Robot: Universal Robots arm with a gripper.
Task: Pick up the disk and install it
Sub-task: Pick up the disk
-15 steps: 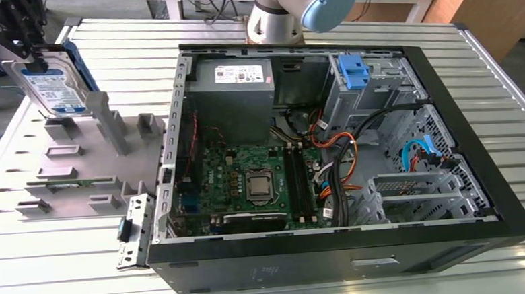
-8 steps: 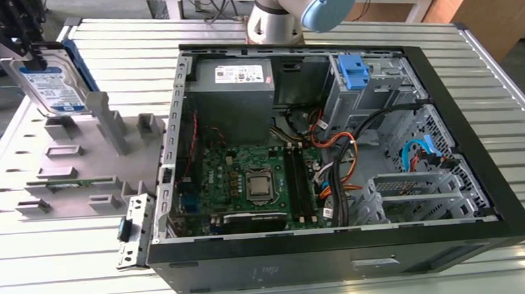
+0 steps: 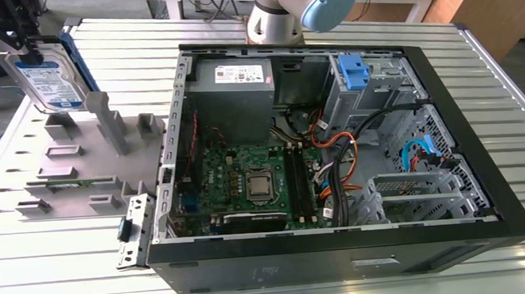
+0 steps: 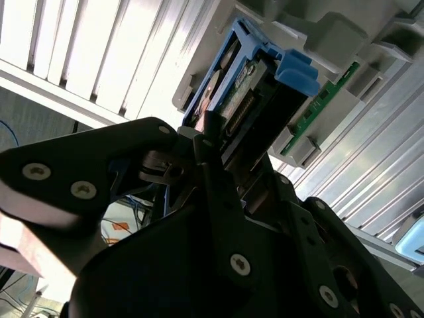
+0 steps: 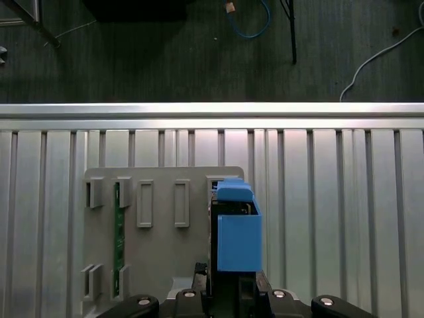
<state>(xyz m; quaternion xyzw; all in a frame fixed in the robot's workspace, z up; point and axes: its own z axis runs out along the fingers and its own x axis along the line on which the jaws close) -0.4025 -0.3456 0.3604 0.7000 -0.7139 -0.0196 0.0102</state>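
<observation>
We see the gripper (image 3: 25, 49) closed on the upper end of the disk (image 3: 54, 76), its black fingers (image 4: 213, 142) pressing the drive from both sides in the second wrist view. The disk hangs upright, a little tilted, with its white-and-blue label facing the exterior view and its blue carrier (image 5: 237, 240) running round the edge. It sits over the far end of a grey slotted rack (image 3: 83, 166); we cannot tell whether its lower edge touches the rack. A green circuit strip (image 5: 118, 228) stands in one of the rack's slots. To the exterior view's right of the rack lies the open computer case (image 3: 477, 129), flat on the slatted metal counter (image 3: 510, 66). Inside it are a green motherboard (image 3: 246, 181), a grey metal box with a white sticker (image 3: 232, 81) and a blue latch (image 3: 353, 71) at the drive bay.
</observation>
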